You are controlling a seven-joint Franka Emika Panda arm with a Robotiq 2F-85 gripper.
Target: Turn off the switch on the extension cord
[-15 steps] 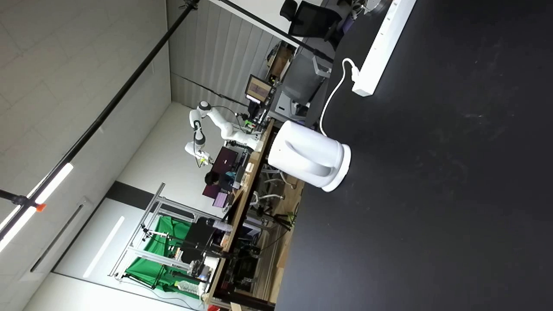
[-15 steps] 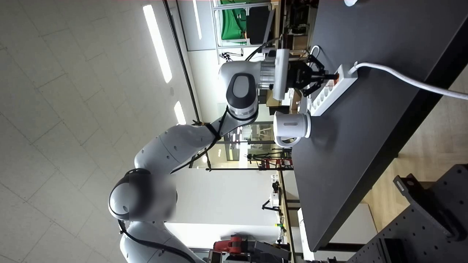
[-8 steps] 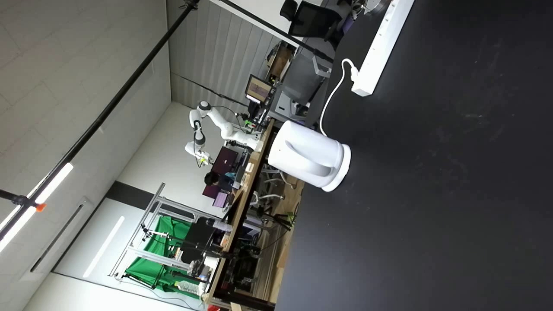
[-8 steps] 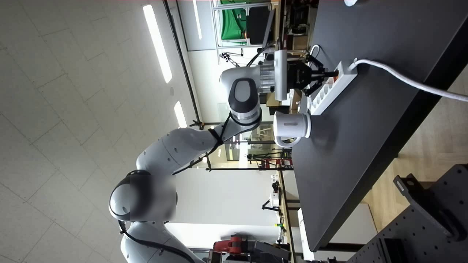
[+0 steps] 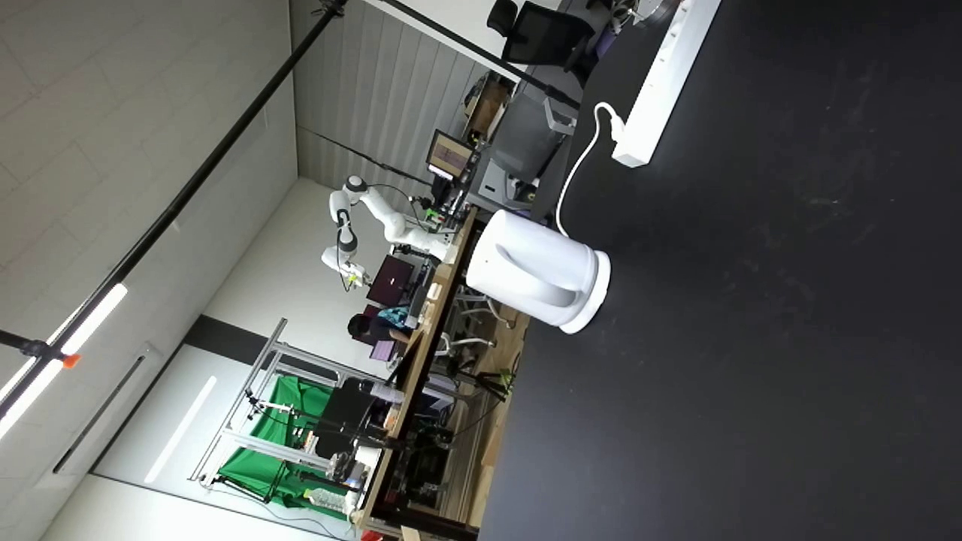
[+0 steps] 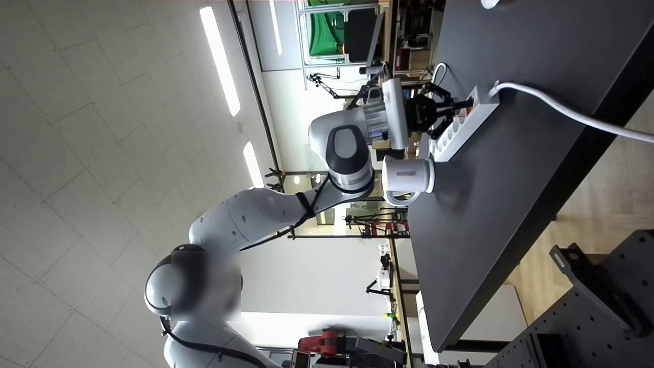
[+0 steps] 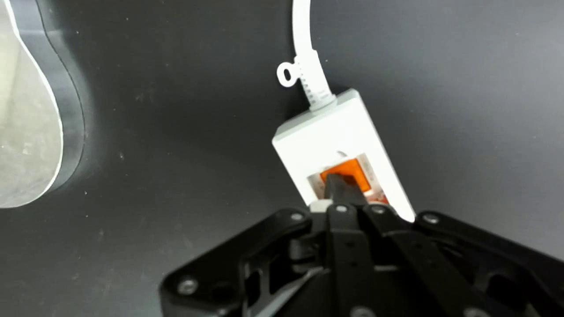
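The extension cord is a long white power strip lying on the dark table in both exterior views (image 5: 654, 105) (image 6: 466, 128) and in the wrist view (image 7: 335, 136). Its orange switch (image 7: 352, 169) is near the end with the thick white cable (image 7: 302, 26). My gripper (image 7: 346, 189) is shut, with nothing held between its fingers. Its fingertips are at the switch, covering part of it, and appear to touch it. In an exterior view the gripper (image 6: 467, 104) leans over the strip's cable end. The strip's far part is hidden under the gripper in the wrist view.
A white jug-like kettle (image 5: 530, 267) stands near the strip's far end, also in an exterior view (image 6: 406, 176). A thin white cord (image 5: 579, 169) runs from that end behind the kettle. A shiny curved-edged object (image 7: 26, 132) lies left in the wrist view.
My wrist and forearm have lowered in the picture and the hand has tilted, while the fingertips stay at the switch. The strip has shifted slightly since the earliest frame. The kettle has not moved.
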